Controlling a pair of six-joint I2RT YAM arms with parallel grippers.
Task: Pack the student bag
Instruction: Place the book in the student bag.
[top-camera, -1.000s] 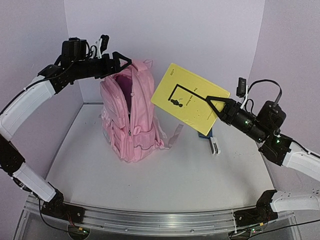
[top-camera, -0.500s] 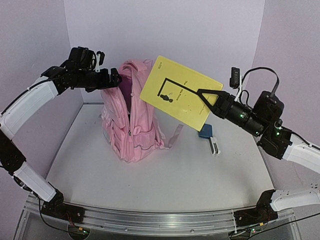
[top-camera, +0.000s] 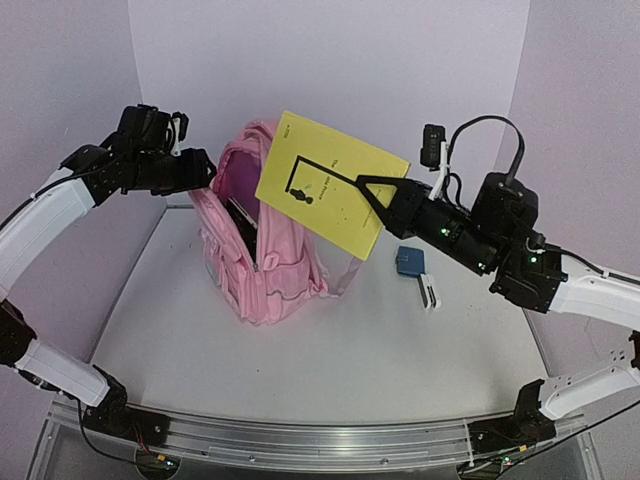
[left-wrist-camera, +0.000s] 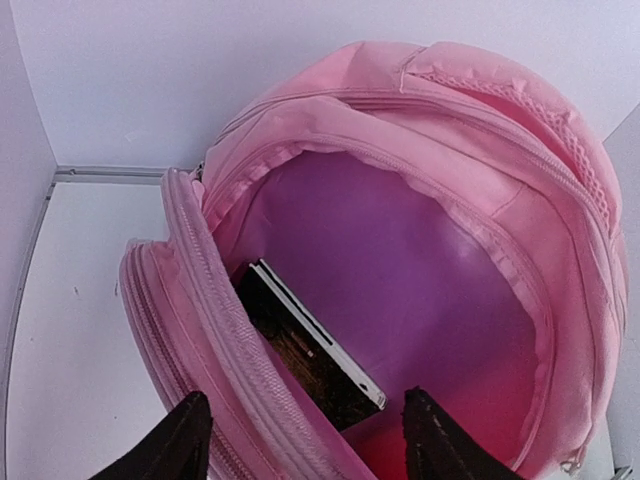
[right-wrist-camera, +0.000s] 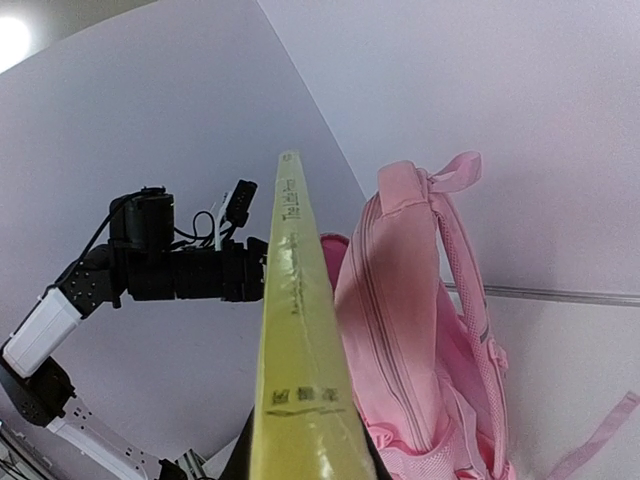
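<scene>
Right gripper (top-camera: 366, 184) swings its clamped flat yellow book (top-camera: 310, 180) closer to the pink fabric backpack (top-camera: 285, 275); left gripper (left-wrist-camera: 300, 448), jaws apart, straddles its rim. Next: slot it in.

the yellow book (top-camera: 325, 185) covers the upper right side of the student bag (top-camera: 265, 270) in the top view, and its print is too small to read. the bag's front rim hides part of a dark book (left-wrist-camera: 310, 350) inside. the lower picture edge cuts off the left gripper (left-wrist-camera: 305, 400). the right gripper (top-camera: 362, 183) is nearly hidden behind the book in its own view. a small blue item (top-camera: 409, 261) cannot be identified.
</scene>
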